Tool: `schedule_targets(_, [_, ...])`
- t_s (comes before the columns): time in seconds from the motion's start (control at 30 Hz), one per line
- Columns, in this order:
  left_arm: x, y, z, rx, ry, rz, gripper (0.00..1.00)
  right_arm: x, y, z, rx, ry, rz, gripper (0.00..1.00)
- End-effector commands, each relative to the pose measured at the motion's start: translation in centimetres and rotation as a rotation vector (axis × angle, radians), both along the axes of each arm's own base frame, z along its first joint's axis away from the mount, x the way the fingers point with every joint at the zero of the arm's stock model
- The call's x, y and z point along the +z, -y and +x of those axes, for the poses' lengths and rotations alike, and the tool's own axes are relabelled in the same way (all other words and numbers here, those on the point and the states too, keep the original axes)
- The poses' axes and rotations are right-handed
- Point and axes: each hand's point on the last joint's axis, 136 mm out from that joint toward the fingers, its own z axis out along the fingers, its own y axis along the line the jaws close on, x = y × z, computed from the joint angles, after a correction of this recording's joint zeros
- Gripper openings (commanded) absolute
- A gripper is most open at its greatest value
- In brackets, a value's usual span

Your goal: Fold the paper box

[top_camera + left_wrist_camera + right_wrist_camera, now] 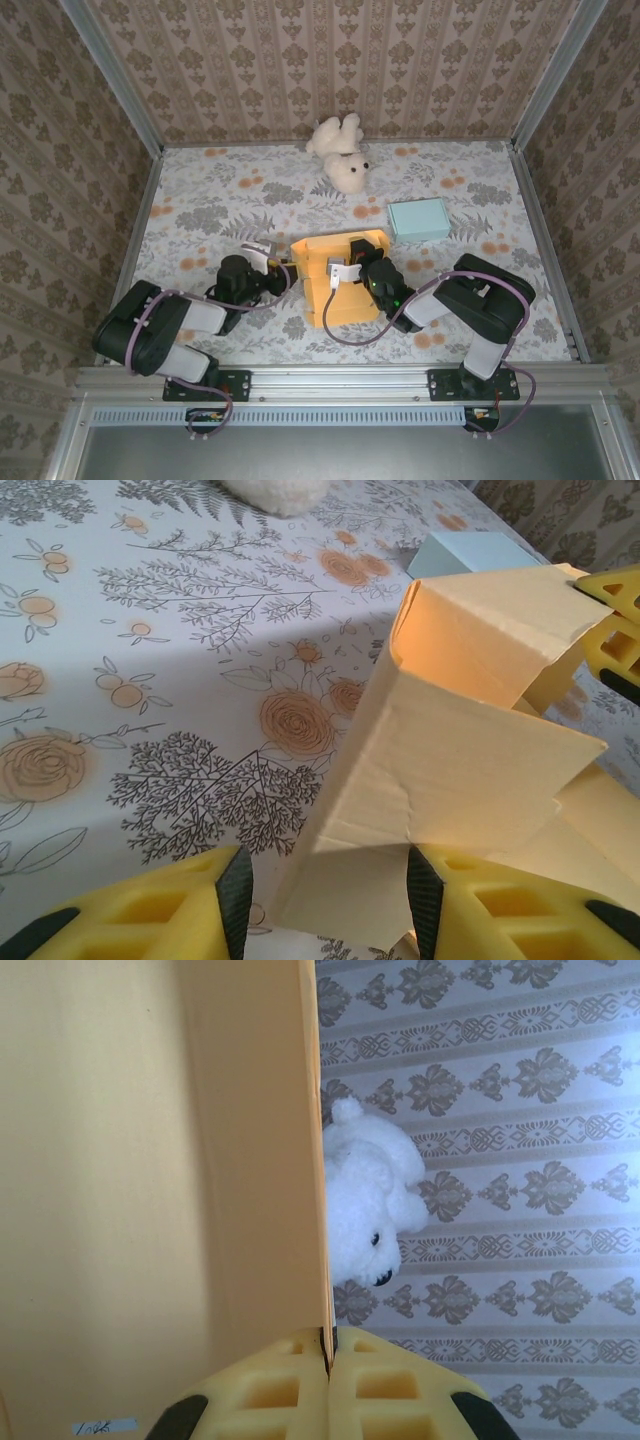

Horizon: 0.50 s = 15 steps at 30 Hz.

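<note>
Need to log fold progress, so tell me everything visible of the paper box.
The box is pale yellow-orange card, creased and only partly folded: some walls stand up, other flaps lie flat on the flowered table. It sits between the two arms, near the front middle. The right claw is shut on the thin edge of one upright wall. The left claw is open, astride a raised, folded flap.

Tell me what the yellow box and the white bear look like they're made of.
Yellow box: thin matte card or stiff paper, judging by its sharp creases and faint wrinkles. White bear: probably plush fabric; its surface looks fuzzy and soft.
</note>
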Motion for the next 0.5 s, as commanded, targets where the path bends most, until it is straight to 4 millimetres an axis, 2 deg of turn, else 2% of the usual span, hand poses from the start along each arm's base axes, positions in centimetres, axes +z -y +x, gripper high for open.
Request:
schedule_targets(0.0, [1.9, 1.0, 0.9, -0.042, 0.071, -0.049, 0.48, -1.1, 0.1, -0.3, 0.008, -0.053, -0.001, 0.00])
schedule_targets(0.37, [1.5, 2.2, 1.3, -0.064, 0.036, -0.150, 0.43, -1.3, 0.1, -0.2, 0.007, -0.060, -0.005, 0.00])
schedule_targets(0.47, [1.2, 2.9, 1.1, -0.079, 0.028, -0.146, 0.38, -1.4, 0.0, -0.2, 0.007, -0.061, -0.007, 0.00])
